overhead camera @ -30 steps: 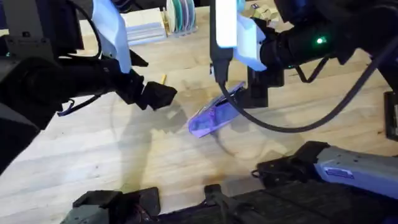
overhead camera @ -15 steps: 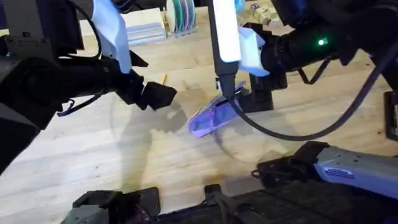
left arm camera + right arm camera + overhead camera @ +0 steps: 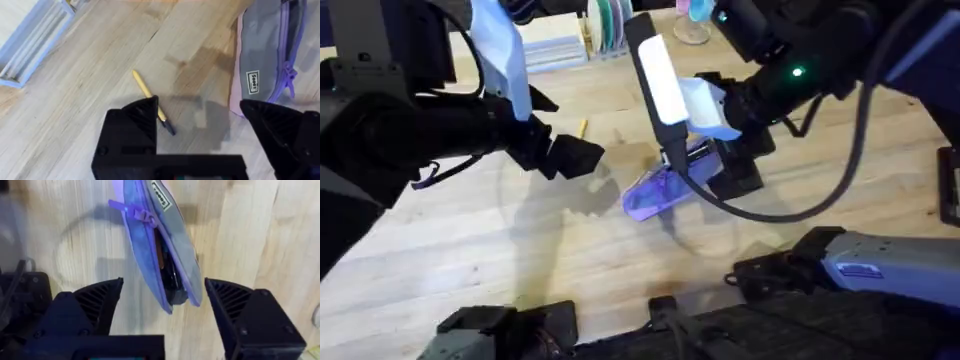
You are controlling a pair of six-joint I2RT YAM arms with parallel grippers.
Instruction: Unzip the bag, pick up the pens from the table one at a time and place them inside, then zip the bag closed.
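The lavender bag [image 3: 655, 192] lies mid-table, and in the right wrist view the bag [image 3: 150, 255] gapes along its zipper with dark items inside, its pull tab [image 3: 137, 214] at the far end. My right gripper [image 3: 165, 302] hangs open above the bag's near end, one finger on each side; overhead the right gripper [image 3: 735, 175] sits just right of the bag. A slim yellow pen [image 3: 149, 99] with a dark tip lies on the table [image 3: 520, 250], left of the bag [image 3: 270, 55]. The left gripper [image 3: 200, 117] hovers open over it, also seen from overhead as the left gripper [image 3: 575, 155] near the pen [image 3: 583, 127].
A pale blue tray [image 3: 30, 40] stands at the back left, with a stack of coloured discs [image 3: 610, 22] and a clear glass [image 3: 690, 28] along the far edge. A dark object [image 3: 950, 185] sits at the right edge. Bare wood lies in front of the bag.
The right arm has swung its wrist left and come nearer, bringing its gripper down beside the bag's right end. The left arm, the pen and the bag have stayed put.
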